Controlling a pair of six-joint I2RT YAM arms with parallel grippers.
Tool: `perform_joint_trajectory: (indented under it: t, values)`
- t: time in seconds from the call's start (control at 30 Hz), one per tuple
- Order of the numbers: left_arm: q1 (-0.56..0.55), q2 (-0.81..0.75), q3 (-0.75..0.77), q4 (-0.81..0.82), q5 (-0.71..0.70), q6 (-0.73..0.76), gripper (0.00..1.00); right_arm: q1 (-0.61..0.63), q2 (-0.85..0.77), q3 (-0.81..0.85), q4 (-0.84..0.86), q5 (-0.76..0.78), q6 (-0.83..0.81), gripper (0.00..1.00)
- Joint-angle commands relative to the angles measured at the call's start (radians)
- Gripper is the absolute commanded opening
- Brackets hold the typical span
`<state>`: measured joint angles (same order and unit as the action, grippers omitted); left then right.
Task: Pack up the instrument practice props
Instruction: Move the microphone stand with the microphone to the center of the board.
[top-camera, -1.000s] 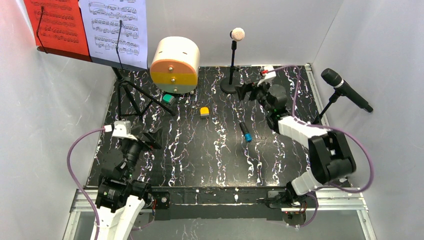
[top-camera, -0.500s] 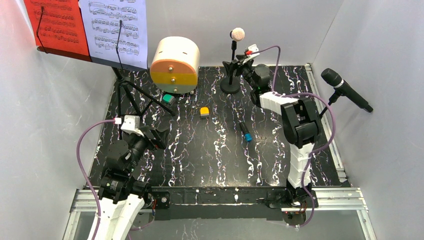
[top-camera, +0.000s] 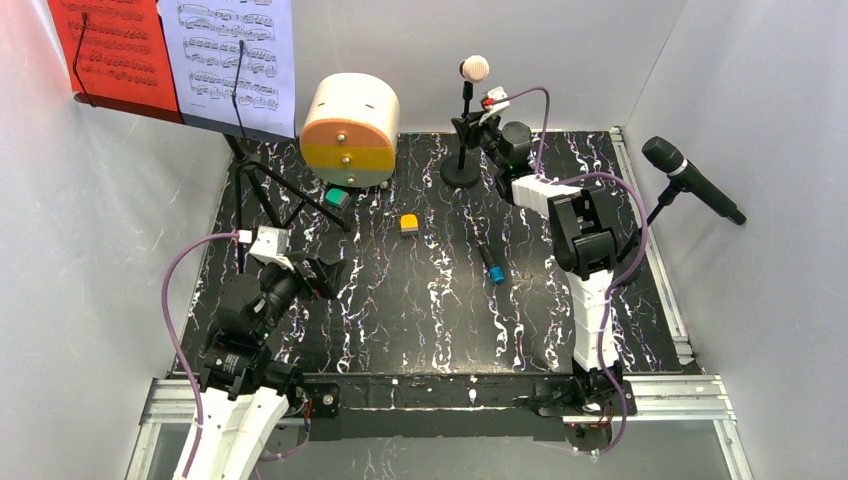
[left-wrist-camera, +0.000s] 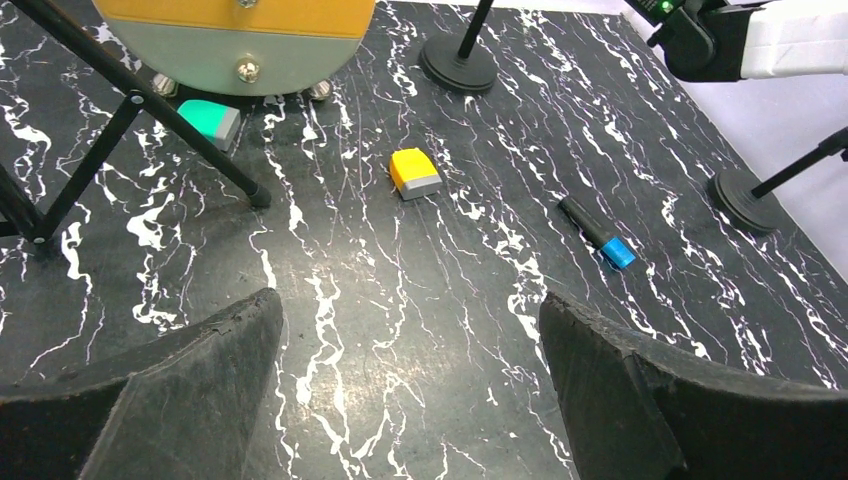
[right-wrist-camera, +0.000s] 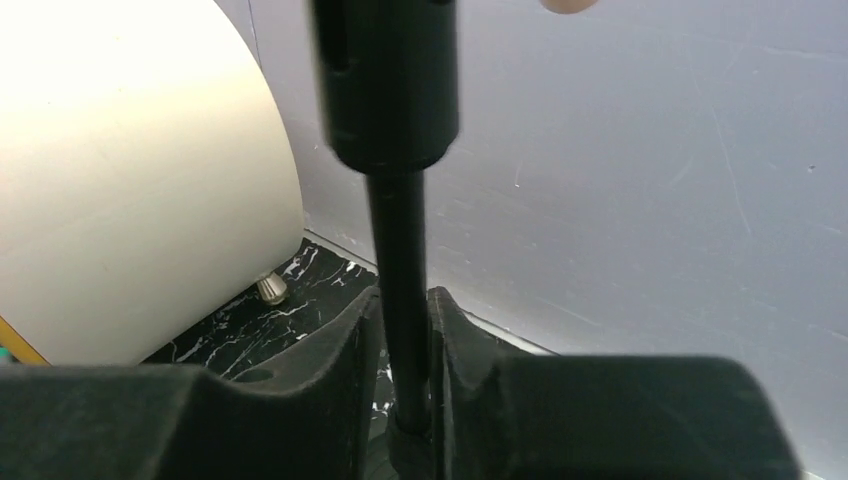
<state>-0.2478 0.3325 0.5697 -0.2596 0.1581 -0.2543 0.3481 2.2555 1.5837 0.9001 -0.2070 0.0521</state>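
Observation:
A cream microphone (top-camera: 475, 68) stands on a small black round-based mic holder (top-camera: 460, 177) at the back. My right gripper (top-camera: 472, 124) is shut on that holder's thin pole (right-wrist-camera: 400, 250), a finger pressed against each side. A black microphone (top-camera: 690, 180) on its own holder (left-wrist-camera: 745, 198) stands at the right wall. The black music rack (top-camera: 240, 130) on tripod legs (top-camera: 265, 195) holds a red page (top-camera: 110, 50) and a white page (top-camera: 235, 55) at the back left. My left gripper (top-camera: 325, 275) hangs open over bare tabletop (left-wrist-camera: 410, 330).
A cream round box (top-camera: 350, 130) with yellow and green drawer fronts stands beside the rack. A green block (top-camera: 335, 198), a yellow block (top-camera: 408, 223) and a black pen with a blue cap (top-camera: 490, 265) lie on the black marbled table. White walls close in on three sides.
My right arm reached back to the cream microphone's holder and its jaws closed on the pole. My left arm shifted forward and to the right, still open.

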Motion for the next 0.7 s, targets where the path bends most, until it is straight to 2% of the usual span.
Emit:
perform_joint_trajectory:
  t: [0.0, 0.07, 0.17, 0.43, 0.67]
  values:
    - [0.007, 0.019, 0.027, 0.032, 0.061, 0.009, 0.98, -0.003, -0.034, 0.002, 0.046, -0.041, -0.031, 0.24]
    - [0.007, 0.033, 0.026, 0.041, 0.07, -0.005, 0.98, -0.001, -0.074, -0.057, 0.062, -0.048, -0.044, 0.13]
    - [0.008, 0.049, 0.024, 0.056, 0.073, -0.023, 0.98, 0.007, -0.146, -0.145, 0.079, -0.038, -0.081, 0.01]
    - [0.007, 0.038, 0.004, 0.093, 0.183, -0.014, 0.98, 0.056, -0.388, -0.361, 0.082, 0.007, -0.117, 0.01]
    - [0.006, 0.051, -0.01, 0.114, 0.227, -0.001, 0.98, 0.175, -0.618, -0.561, 0.046, 0.131, -0.131, 0.01]
